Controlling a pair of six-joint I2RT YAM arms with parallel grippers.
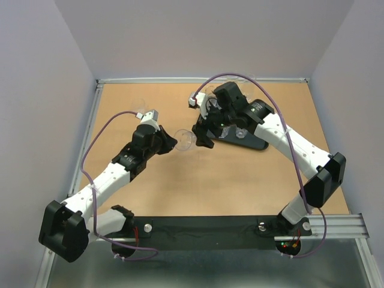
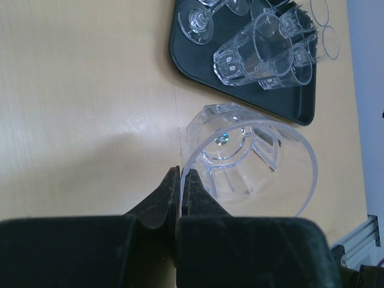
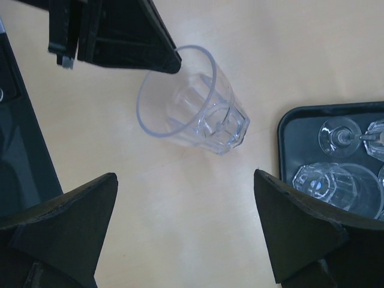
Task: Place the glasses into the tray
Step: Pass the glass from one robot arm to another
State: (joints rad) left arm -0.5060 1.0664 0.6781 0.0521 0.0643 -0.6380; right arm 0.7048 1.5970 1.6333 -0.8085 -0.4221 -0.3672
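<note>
I'm looking down on a tan wooden table [image 1: 180,186] boxed in by pale walls [image 1: 198,36], with both arms reaching in towards the middle.

My left gripper [image 1: 170,143] is clamped tight on a faceted clear tumbler [image 1: 183,140]. On the left wrist camera its two black fingers [image 2: 162,201] are pressed together, with the rim of the glass caught between their tips. The tumbler is tipped over, with its open mouth towards the left wrist and its thick base towards the tray [image 2: 183,57]. No part of it rests on the wood. It is held outside the tray, near one rounded corner.

My right gripper [image 1: 203,135] is spread wide and holds nothing. On the right wrist camera it hangs over the tumbler, which shows between and beyond its two fingers [image 3: 66,222], and the left gripper's tips come in from the top of that picture.

From overhead the black tray is partly hidden under the right arm, but a good part of it shows. The wrist cameras show several glasses already inside it. There is a cluster of faceted tumblers [image 2: 255,54] and at least one stemmed glass [image 2: 198,21] with its round foot visible. Two more clear rims [image 2: 329,42] jut out over the tray's far side from glasses inside it.
</note>
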